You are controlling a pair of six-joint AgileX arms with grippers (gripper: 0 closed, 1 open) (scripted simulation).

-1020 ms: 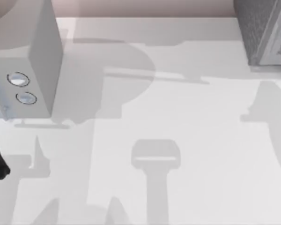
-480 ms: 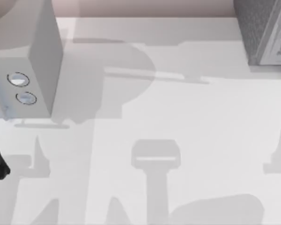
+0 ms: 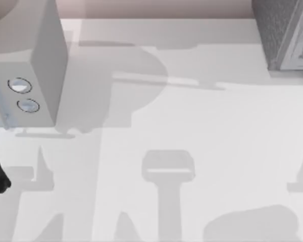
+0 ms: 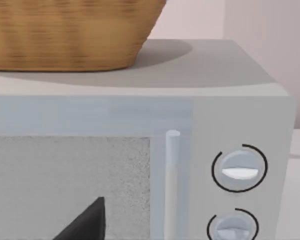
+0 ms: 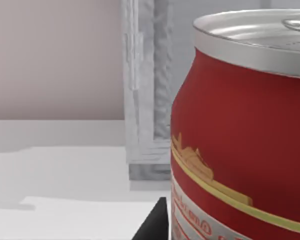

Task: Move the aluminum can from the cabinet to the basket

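Fingers of the right arm cannot be made out as apart or clamped, though the red can (image 5: pixel 240 130) looms right against them, near the grey cabinet (image 5: pixel 147 90). Carrying it to the basket (image 4: pixel 65 35) on the microwave (image 4: pixel 230 90) at far left looks still undone.

Aluminum can (image 5: pixel 240 125): red, silver top, yellow-and-white label. Basket (image 4: pixel 65 35): tan weave. Microwave (image 4: pixel 190 100): pale grey. Tabletop (image 3: pixel 202 131): white.

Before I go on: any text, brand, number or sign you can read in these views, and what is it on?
Red aluminum can with silver top: red lettering on the white label band, cut off and too blurred to read; a gold emblem above it, no words.
Grey microwave-like box: two round knobs, no readable markings.
Woven brown basket: no text.
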